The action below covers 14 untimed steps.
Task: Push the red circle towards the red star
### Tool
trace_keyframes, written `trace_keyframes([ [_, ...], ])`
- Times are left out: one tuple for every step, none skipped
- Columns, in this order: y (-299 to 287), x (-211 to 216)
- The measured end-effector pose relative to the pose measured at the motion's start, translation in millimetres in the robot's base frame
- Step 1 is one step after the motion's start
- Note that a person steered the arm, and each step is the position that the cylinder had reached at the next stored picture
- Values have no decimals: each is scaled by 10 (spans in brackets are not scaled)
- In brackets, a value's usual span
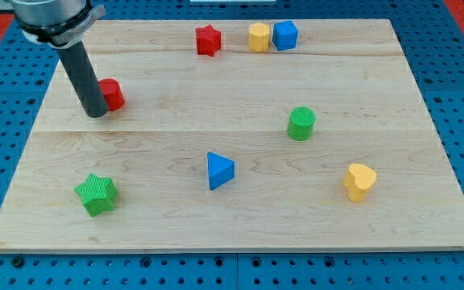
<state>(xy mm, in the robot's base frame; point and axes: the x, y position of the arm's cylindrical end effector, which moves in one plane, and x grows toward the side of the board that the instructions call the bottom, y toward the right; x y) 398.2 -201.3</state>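
Red circle (pixel 112 94) sits at the surface's (pixel 240 217) left, touching my tip (pixel 97 113) on its lower-left; no jaws exist to report; advisable push: steady, up and rightward toward the red star (pixel 208 40), correcting drift.

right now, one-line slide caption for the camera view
My tip touches the red circle from the view's left; the red star sits up and right, near the board's top edge.

Bright, even light; sharp focus, seemingly faint shadows.
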Motion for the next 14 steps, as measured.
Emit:
trace_keyframes([
  [137,-108],
  [292,-286],
  [422,-509],
  [492,-726],
  [472,-903],
  [231,-903],
  [95,-939],
  [-38,-1025],
  [56,-1309],
  [121,-1403],
  [-292,-1471],
  [-140,-1733],
  [2,-1677],
  [91,-1569],
])
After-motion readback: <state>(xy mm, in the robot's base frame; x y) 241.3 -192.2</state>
